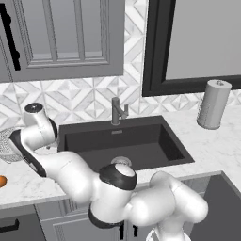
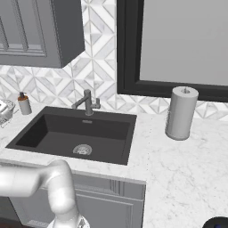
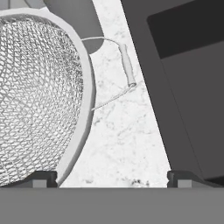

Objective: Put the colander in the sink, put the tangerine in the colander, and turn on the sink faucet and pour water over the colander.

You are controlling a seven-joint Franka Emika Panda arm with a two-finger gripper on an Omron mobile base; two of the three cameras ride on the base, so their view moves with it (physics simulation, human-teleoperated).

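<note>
Colander [image 3: 39, 96] sits on marble surface [image 3: 122, 144] at nine o'clock of sink [image 3: 188, 87]; my claw [image 3: 112, 177] hovers released.

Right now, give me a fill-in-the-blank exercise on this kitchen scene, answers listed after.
1. The colander sits on the counter, to the ____ of the sink in the left base view.
2. The gripper has its jaws ____.
3. The tangerine lies on the ____.
4. The sink holds ____ colander yet.

Missing words: left; open; counter; no
</note>
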